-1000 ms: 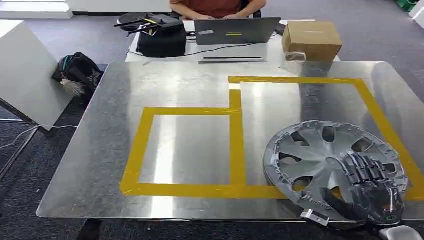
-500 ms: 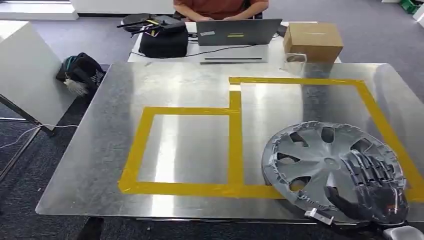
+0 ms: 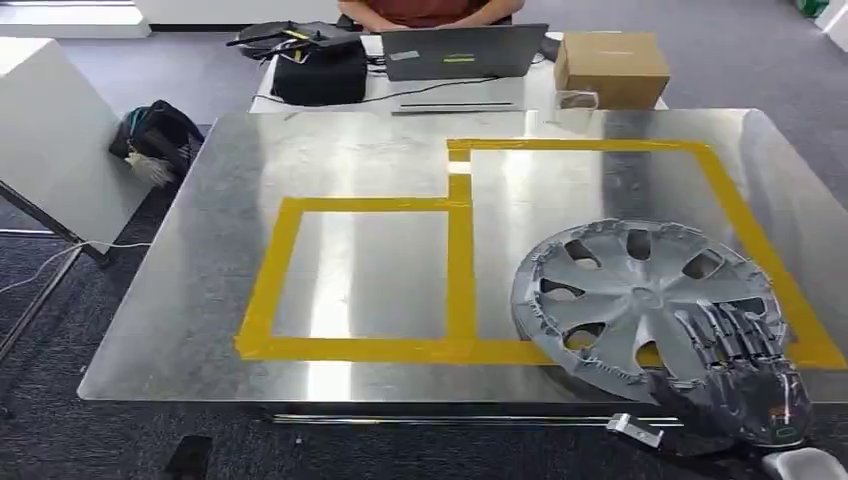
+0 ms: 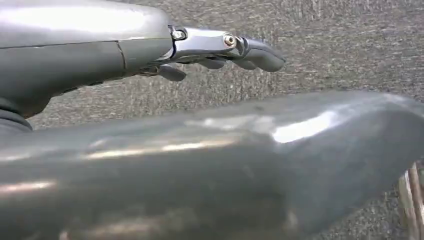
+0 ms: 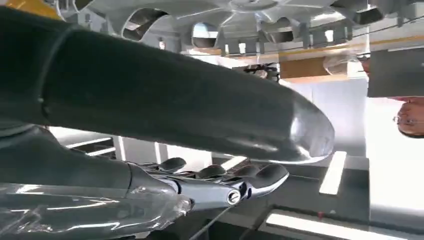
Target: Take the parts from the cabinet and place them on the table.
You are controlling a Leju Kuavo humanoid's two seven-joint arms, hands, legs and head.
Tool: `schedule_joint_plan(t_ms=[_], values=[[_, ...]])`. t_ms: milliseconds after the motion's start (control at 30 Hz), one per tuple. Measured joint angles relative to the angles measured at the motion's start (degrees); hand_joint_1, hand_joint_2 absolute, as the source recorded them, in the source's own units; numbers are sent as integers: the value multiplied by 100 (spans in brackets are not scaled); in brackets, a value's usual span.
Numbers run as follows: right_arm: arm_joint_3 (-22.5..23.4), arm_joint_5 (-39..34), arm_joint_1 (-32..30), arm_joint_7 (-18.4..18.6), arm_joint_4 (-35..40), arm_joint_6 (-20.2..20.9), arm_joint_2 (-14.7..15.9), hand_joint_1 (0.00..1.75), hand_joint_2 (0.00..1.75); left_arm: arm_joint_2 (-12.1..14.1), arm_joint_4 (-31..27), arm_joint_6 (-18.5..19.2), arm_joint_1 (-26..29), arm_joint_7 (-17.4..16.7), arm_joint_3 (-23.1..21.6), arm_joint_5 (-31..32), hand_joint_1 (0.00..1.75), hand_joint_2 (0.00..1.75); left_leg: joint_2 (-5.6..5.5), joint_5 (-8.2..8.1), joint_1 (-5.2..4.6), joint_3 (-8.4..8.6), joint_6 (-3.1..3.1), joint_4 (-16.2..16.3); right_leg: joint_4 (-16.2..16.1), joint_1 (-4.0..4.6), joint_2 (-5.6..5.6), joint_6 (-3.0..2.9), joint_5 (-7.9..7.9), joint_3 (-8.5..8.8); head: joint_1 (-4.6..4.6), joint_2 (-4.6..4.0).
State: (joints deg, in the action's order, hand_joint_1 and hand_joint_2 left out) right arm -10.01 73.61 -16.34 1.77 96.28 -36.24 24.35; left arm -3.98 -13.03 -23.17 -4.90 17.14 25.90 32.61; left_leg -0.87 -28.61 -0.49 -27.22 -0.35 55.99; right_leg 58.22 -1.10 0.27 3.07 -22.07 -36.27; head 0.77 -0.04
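The left robot hand [image 4: 220, 50] hangs over the carpet with nothing in it, fingers loosely extended. On the bench [image 3: 200, 300], the smaller yellow-taped rectangle [image 3: 360, 275] holds nothing. The wheel cover [image 3: 640, 295] lies mostly inside the larger taped outline [image 3: 735, 205], probably its drop zone. The right robot hand [image 3: 745, 385] hovers spread above its near rim.

Bare metal across the left half of the table [image 3: 200, 300], open to approach from the near and left edges. Near-right corner taken up by the hubcap [image 3: 635, 295], lying over the yellow tape [image 3: 455, 260], with the right hand [image 3: 745, 385] at its near rim. Far edge hemmed by the laptop [image 3: 460, 52], black bag [image 3: 320, 70] and cardboard box [image 3: 610, 65].
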Motion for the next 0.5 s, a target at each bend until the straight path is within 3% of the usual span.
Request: schedule_joint_plan(t_ms=[33,67,100,133,167,233,267,300,367,433,467,500], values=[[9,2,3,2,0,7,0,0,0,-4,0,-2,-2,7,2,0,0,0,0,-13,-7,-26,16,-26,1,-1,1,39,37,-9,-44,0],[13,2,-1,13,0,26,0,0,0,-4,0,-4,3,7,2,7,0,0,1,9,-22,-51,50,-10,-41,-14,2,69,87,-7,-28,0],[15,2,-17,20,0,28,0,0,0,-9,0,-4,16,9,4,7,0,0,12,77,-12,-94,111,-39,-64,-16,7,113,138,-13,-44,0],[13,2,-33,26,0,31,0,0,0,-20,0,-4,10,11,7,7,0,0,33,143,11,-141,158,-52,5,-27,7,123,-3,-66,-28,0],[15,7,-49,26,-2,39,0,0,0,-31,0,-4,11,17,7,7,0,0,34,186,12,-208,202,-52,224,-20,-4,131,-316,-176,-18,0],[15,9,-49,37,-2,41,0,0,0,-22,0,-15,14,35,20,7,0,0,42,306,-5,-351,243,-46,1116,-13,-3,161,-972,-423,-7,0],[15,13,-56,37,-2,41,0,0,0,-26,0,-15,15,41,28,7,0,0,43,371,-23,-438,251,-41,1550,-12,-4,166,-1167,-519,-15,0],[15,13,-61,39,-4,41,0,0,0,-37,0,-15,20,44,39,7,0,0,44,433,-41,-524,254,-36,1789,-8,-3,161,-1187,-524,-11,0],[15,13,-63,42,-4,41,0,0,0,-46,0,-17,33,46,50,7,0,0,44,535,-67,-659,247,-28,1499,16,-3,121,-867,-168,-11,0],[20,13,-58,46,-2,39,0,0,0,-55,0,-17,31,57,55,9,0,0,41,632,-77,-754,224,-26,438,51,-2,55,-557,610,-13,0],[22,13,-40,46,-2,41,0,0,0,-53,0,-17,26,59,57,11,0,0,41,672,-78,-775,203,-19,-2,64,-1,30,-763,839,-15,0],[24,15,-35,50,7,41,0,0,0,-50,0,-24,27,63,59,15,0,0,40,714,-97,-804,175,-4,-249,83,11,24,-814,1046,-22,0]])
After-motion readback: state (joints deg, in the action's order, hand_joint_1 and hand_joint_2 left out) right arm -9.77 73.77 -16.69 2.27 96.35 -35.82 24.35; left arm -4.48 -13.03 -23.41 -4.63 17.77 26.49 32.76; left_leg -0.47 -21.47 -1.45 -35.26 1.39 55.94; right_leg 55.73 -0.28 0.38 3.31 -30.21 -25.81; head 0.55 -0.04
